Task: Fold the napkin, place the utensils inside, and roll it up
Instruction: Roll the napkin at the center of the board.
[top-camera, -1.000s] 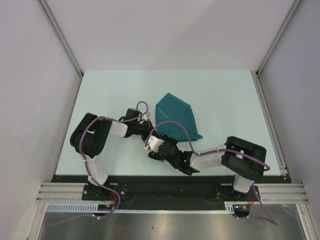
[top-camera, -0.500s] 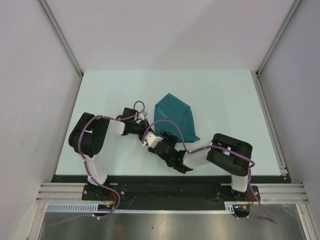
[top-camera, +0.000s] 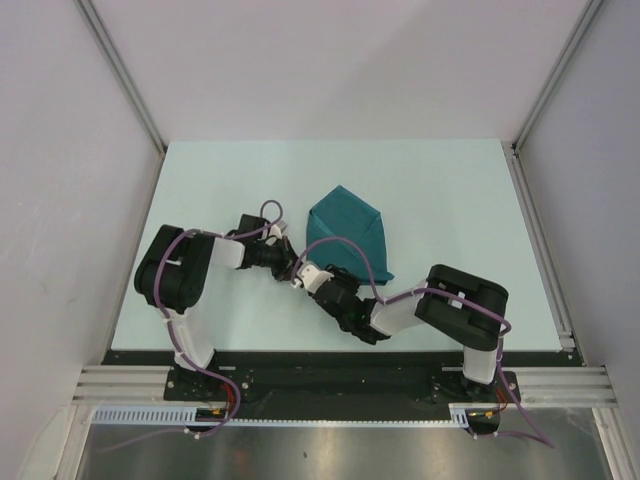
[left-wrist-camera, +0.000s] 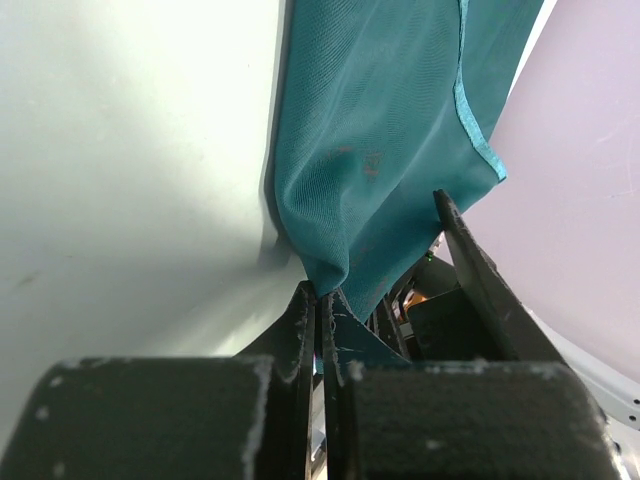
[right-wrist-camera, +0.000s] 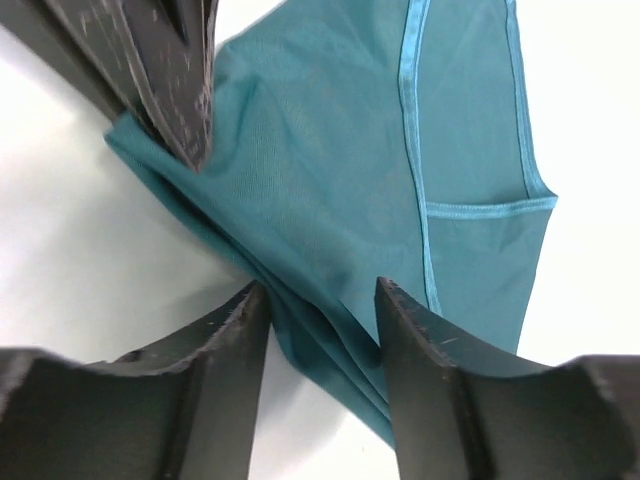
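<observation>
Teal napkin (top-camera: 347, 230), folded and hemmed, pinched by left jaws; right jaws parted.

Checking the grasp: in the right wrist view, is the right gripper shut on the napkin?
No, the right gripper stands open, with the napkin between its spread fingers.

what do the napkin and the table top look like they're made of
The napkin looks like thin woven fabric with a matte dark teal finish: a fine weave grain shows, a lighter stitched hem runs along it, and it drapes in soft folds. The table looks like a smooth, hard, pale mint board with a faint sheen, perhaps laminate or painted; the pictures do not show which.
</observation>
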